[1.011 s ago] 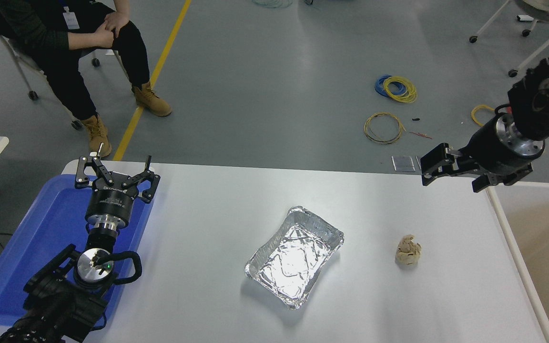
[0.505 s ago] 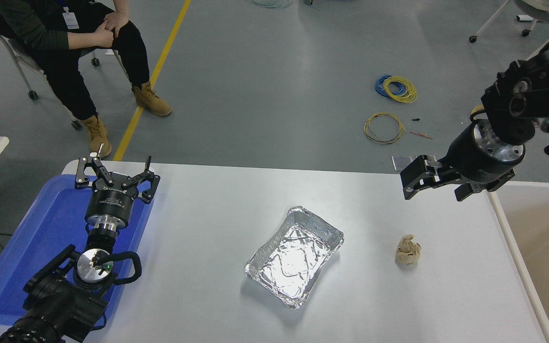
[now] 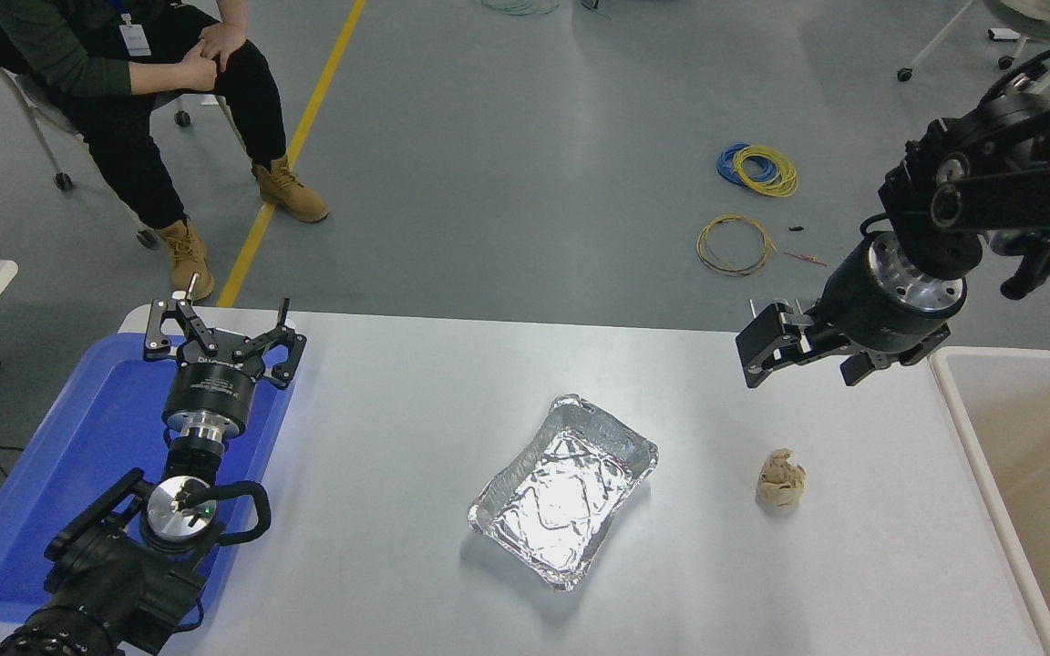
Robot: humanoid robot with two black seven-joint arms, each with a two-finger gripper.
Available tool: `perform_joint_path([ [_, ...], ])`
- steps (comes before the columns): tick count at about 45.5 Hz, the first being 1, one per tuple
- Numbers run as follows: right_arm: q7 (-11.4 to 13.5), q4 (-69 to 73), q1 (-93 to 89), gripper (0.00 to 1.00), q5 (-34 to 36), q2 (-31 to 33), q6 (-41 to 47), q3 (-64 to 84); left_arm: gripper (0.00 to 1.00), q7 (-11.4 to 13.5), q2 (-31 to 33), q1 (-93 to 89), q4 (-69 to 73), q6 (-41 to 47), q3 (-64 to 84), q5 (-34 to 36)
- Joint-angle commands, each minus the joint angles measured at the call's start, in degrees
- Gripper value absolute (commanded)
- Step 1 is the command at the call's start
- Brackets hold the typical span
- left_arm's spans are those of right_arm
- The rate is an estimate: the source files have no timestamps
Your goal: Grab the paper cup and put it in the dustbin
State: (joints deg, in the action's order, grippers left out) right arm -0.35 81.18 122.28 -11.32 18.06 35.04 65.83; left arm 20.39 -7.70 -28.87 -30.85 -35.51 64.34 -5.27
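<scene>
Right black gripper (image 3: 756,351) has swung left over the last second, off the large rectangular dustbin with white rounded rim and tan inside (image 3: 953,401) and back over the far right part of the white table (image 3: 397,437); it carries nothing, and I can't tell from this angle whether its fingers are apart or together. No small white paper cup shows anywhere in view, so my guess is it has already gone into the dustbin, whose inside is mostly cut off at the right edge; can't confirm. Dustbin now sits just right of and below the gripper. Crumpled beige paper ball (image 3: 781,477) lies below the gripper, nearer the camera, well apart from it; crinkled silver foil tray (image 3: 563,489) is further down-left. Left black gripper (image 3: 221,326) parked at lower left over the flat blue plastic tray (image 3: 60,474), fingers spread apart, empty. A seated person (image 3: 124,82) at top left.
</scene>
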Motion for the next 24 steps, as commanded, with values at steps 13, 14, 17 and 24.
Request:
perform_joint_path([
  [13,0.0,-0.5,0.94,1.0,1.03,0.66,2.31,0.18,1.0,0.0,0.05,-0.05,0.0,0.0,0.0,0.0],
  [14,0.09,-0.59,0.94,1.0,1.03,0.66,2.32,0.18,1.0,0.0,-0.04,-0.05,0.0,0.0,0.0,0.0],
  [17,0.09,-0.68,0.94,1.0,1.03,0.66,2.32,0.18,1.0,0.0,0.05,-0.04,0.0,0.0,0.0,0.0],
  [24,0.09,-0.68,1.03,1.0,1.03,0.57,2.32,0.18,1.0,0.0,0.05,0.04,0.0,0.0,0.0,0.0],
])
